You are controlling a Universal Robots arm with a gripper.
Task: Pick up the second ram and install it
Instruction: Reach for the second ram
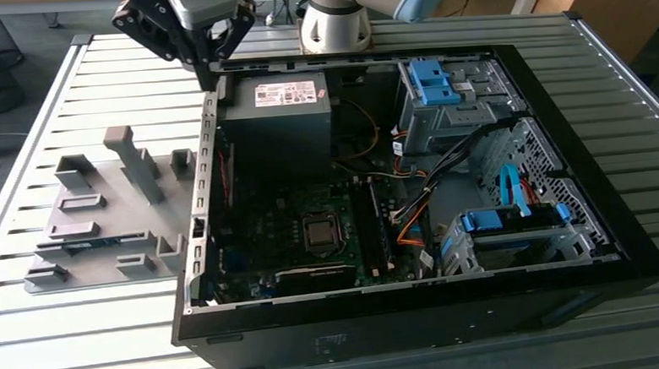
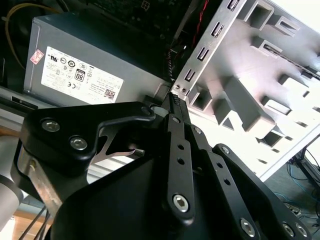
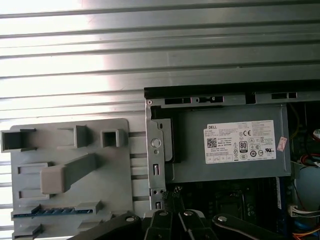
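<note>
The second ram [image 1: 90, 242], a long, thin, flat blue circuit-board stick, lying lengthwise in a low slot of a matte grey plastic holder [image 1: 111, 217] with blocky uprights and open pockets. Untouched, well apart from the tool. In the first wrist view, the second ram [image 3: 55, 212] visible as a narrow blue strip near one edge of the holder [image 3: 112, 170].

Holder flat on a ribbed, shiny metal tabletop [image 1: 89, 332], just beside the perforated bare-metal wall [image 1: 203, 183] of a big black open computer case [image 1: 427, 315], on the exterior view's left of it.

Black angular tool [image 1: 205, 77] [image 2: 175, 100] [image 3: 175, 192] hanging from the wrist above the case's far corner, pointing downward, fingers pressed together into one narrow tip with nothing pinched between them. Tip right at the upper end of the perforated wall; whether touching it, impossible to tell. Flat black linkage bars with round silver screw heads in both wrist views. Behind the tool, the arm [image 1: 338, 19], a pale grey column with a light-blue cap, at the tabletop's far edge.

Near the tip, inside the case, a smooth grey boxy power supply [image 1: 276, 128] [image 2: 100, 50] [image 3: 225, 165] with a white label. Deeper in, a dark motherboard [image 1: 264, 222] with a square socket, orange and black cables [image 1: 416, 218], and two light-blue plastic drive brackets [image 1: 429, 79] [image 1: 510, 219] on metal cages at the exterior view's right.
</note>
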